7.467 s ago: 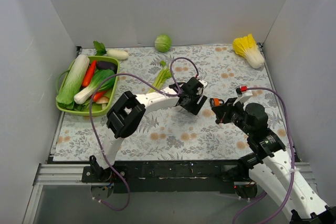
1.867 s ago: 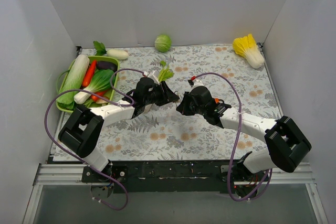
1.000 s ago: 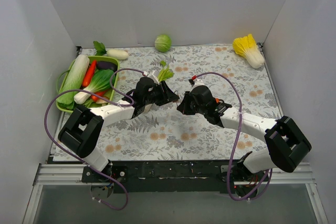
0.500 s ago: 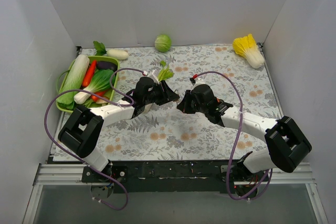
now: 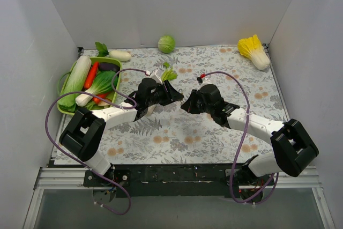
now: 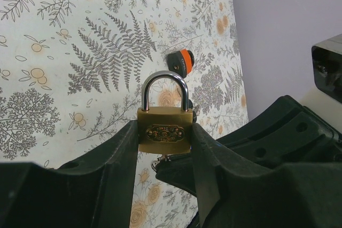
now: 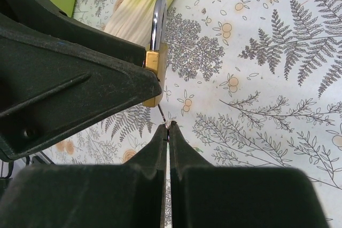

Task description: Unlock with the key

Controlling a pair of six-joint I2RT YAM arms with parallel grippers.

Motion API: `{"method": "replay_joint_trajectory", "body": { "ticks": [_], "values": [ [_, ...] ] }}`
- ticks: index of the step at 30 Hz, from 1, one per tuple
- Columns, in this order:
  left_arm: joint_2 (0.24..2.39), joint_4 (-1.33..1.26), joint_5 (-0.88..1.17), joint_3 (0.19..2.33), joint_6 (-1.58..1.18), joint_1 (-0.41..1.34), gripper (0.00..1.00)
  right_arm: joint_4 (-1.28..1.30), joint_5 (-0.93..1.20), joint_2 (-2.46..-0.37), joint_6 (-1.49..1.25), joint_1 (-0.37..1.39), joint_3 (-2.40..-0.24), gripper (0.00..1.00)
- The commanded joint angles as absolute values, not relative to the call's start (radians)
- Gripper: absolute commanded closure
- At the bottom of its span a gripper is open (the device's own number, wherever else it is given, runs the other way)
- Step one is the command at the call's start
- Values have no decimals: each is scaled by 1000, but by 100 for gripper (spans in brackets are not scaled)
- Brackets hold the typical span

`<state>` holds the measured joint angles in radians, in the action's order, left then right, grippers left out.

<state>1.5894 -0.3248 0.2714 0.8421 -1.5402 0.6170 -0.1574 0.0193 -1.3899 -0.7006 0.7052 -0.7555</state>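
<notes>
Left of centre, a brass padlock (image 6: 165, 131) is clamped between the jaws of the left gripper (image 5: 173, 97). Just right, the key (image 7: 162, 115) is pinched in the closed jaws of the right gripper (image 7: 168, 130), blade tip under the lock. Light, stiff and likely slippery, it is best gripped by its head.

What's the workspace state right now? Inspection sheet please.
Surface: floral table cover, flat.
Job's things: brass padlock, shackle closed; key blade at its underside, insertion cannot be told.
Clutter: orange-and-black object on the cover; green tray of vegetables; cabbage; yellow napa cabbage; white radish.
Grippers: left gripper jaws clamp the brass padlock; right gripper jaws shut on the key.
Cables: purple cables loop over both arms, away from the jaws.
Surroundings: plain walls on three sides.
</notes>
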Motion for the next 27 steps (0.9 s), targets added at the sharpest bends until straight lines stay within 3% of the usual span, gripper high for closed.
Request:
{"method": "replay_joint_trajectory", "body": {
  "ticks": [1, 27],
  "values": [
    [1523, -339, 293, 830, -1525, 634, 100, -271, -9, -1373, -719, 686, -776, 99],
    [1508, -328, 210, 815, -1486, 704, 100, -357, -34, -1361, -696, 644, -792, 99]
  ]
}}
